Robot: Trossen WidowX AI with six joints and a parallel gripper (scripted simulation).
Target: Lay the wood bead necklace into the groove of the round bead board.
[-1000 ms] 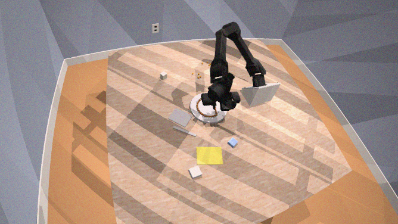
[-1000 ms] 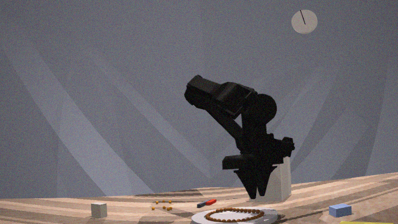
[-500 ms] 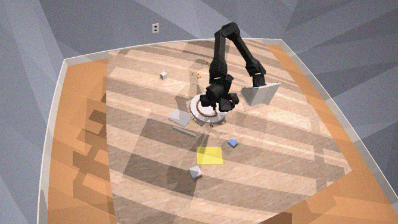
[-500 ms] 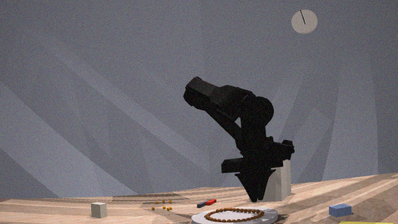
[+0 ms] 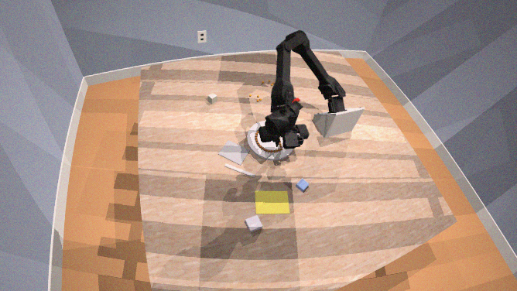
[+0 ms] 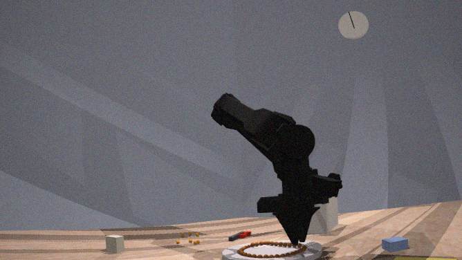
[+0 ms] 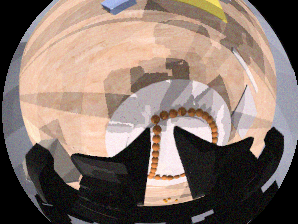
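Observation:
The round bead board (image 5: 271, 155) (image 6: 312, 249) (image 7: 127, 136) lies flat on the table's middle. The wood bead necklace (image 5: 256, 141) (image 6: 242, 250) (image 7: 156, 143) lies on it as an uneven ring, its side at my fingers inward of the groove. My gripper (image 5: 280, 144) (image 6: 297, 242) (image 7: 161, 131) points straight down at the ring's right side, fingertips at bead height. The fingers are drawn in to a narrow gap. In the wrist view a stretch of the strand runs between them, with bare board showing beside it. The arm hides part of the ring in the top view.
A white wedge block (image 5: 337, 121) (image 6: 325, 214) stands right of the board. A grey tile (image 5: 233, 152) and white stick (image 5: 240, 170) lie left. A blue block (image 5: 303, 185) (image 6: 395, 243), yellow pad (image 5: 272, 202), pale cubes (image 5: 253, 223) (image 5: 211, 98) and loose orange beads (image 5: 257, 97) (image 6: 190, 238) lie around.

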